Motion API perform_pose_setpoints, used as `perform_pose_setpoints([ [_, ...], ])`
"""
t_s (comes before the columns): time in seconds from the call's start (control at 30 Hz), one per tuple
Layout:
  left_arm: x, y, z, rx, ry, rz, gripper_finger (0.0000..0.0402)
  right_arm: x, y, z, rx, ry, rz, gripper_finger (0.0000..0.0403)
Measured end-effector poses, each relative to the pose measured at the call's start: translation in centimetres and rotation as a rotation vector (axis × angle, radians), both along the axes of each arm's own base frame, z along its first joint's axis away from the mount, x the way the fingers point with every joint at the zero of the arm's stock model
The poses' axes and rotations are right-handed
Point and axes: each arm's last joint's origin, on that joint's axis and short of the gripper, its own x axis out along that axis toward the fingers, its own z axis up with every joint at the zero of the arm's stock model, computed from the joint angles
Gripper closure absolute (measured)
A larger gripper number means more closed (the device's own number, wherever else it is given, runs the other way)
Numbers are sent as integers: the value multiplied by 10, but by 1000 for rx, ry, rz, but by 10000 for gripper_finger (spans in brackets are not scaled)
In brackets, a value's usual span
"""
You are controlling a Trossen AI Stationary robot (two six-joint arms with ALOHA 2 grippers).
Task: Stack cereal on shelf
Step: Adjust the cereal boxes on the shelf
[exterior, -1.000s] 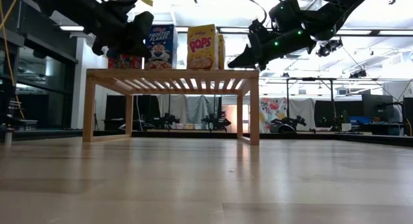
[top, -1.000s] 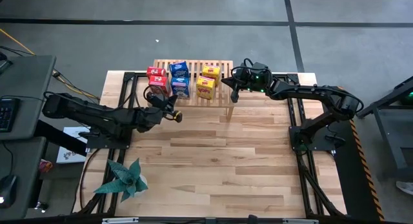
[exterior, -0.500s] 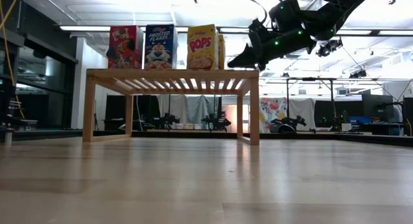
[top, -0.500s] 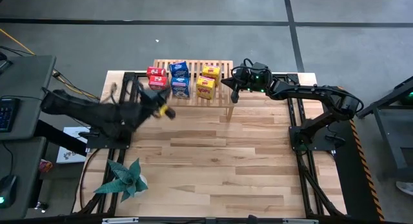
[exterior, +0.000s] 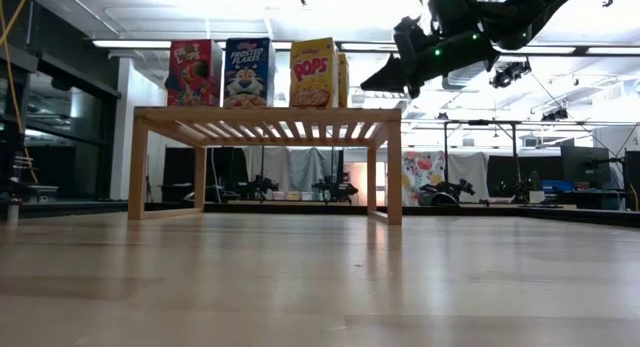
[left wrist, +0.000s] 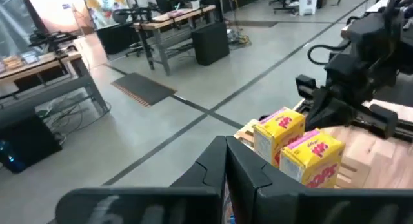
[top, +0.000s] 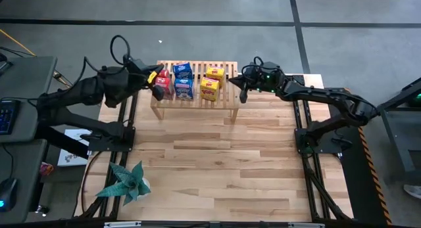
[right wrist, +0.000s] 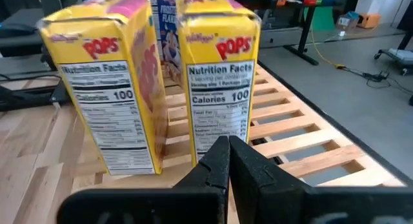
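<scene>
Six cereal boxes point(top: 185, 84) upright on shelf point(top: 227, 100) at table point(top: 217, 162) far edge: red, blue, yellow pairs. Left gripper point(top: 156, 84) clenched, empty, beside red boxes. Right gripper point(top: 242, 93) clenched, empty, just beside yellow boxes point(right wrist: 161, 82).

Grey concrete floor point(top: 217, 41), lab workbenches point(left wrist: 171, 20), bright ceiling lights point(exterior: 130, 44) overhead.

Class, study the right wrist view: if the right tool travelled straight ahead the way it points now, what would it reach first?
Most likely the nearer yellow cereal box, standing on the shelf dead ahead of the shut right tool; depth is uncertain.
</scene>
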Motion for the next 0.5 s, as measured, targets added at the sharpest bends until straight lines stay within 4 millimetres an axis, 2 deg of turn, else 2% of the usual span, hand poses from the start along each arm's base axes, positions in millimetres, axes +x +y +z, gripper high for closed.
perform_pose_setpoints([
  [0.4, -30, 13, -35, -13, -4, 110, 401, -1, 1, 2, -57, 21, 14, 403],
  [0.5, -44, 13, -50, -7, -29, 243, 401, -2, 1, 1, -54, 32, 14, 403],
])
